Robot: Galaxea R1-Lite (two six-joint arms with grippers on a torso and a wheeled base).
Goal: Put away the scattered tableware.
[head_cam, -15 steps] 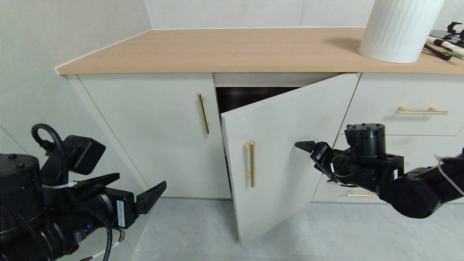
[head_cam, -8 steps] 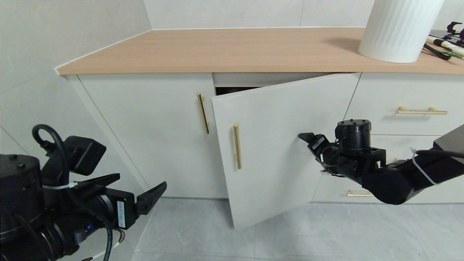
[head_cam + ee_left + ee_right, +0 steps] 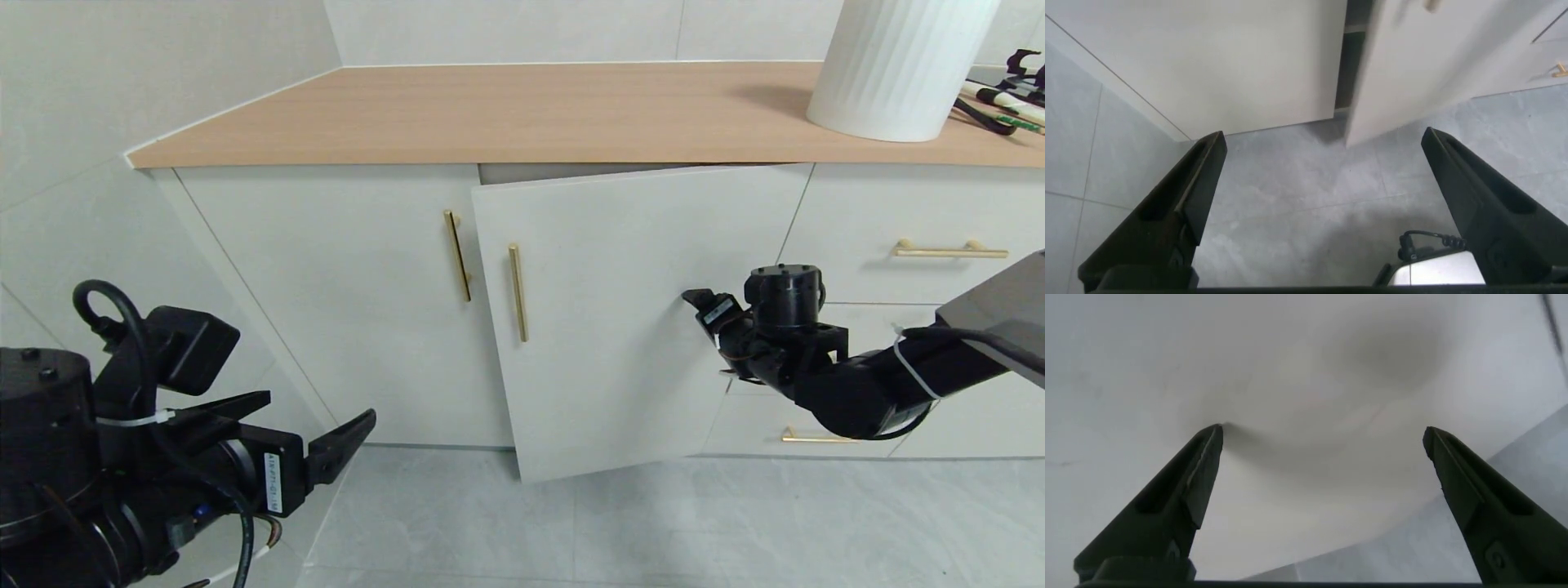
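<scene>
The white cabinet door [image 3: 620, 310] with a gold handle [image 3: 518, 292] stands slightly ajar under the wooden counter [image 3: 490, 106]. My right gripper [image 3: 698, 298] is open, and one fingertip [image 3: 1212, 433] presses against the door face [image 3: 1306, 367]. Low on the left over the floor, my left gripper [image 3: 314, 416] hangs open and holds nothing. In the left wrist view, the left gripper [image 3: 1323, 143] looks down at the tiles, with the door's lower edge [image 3: 1429, 57] ahead of it. Several utensils [image 3: 1000, 102] lie on the counter at the far right.
A tall white ribbed container [image 3: 902, 65] stands on the counter at the right. Drawers with gold handles [image 3: 947, 250] sit right of the door. The neighbouring door with its own handle [image 3: 457, 255] is closed. Grey floor tiles [image 3: 571, 531] stretch out in front.
The cabinet door has swung from partly open to nearly closed, and the dark interior no longer shows. My right gripper moved forward against it. The left arm has not moved.
</scene>
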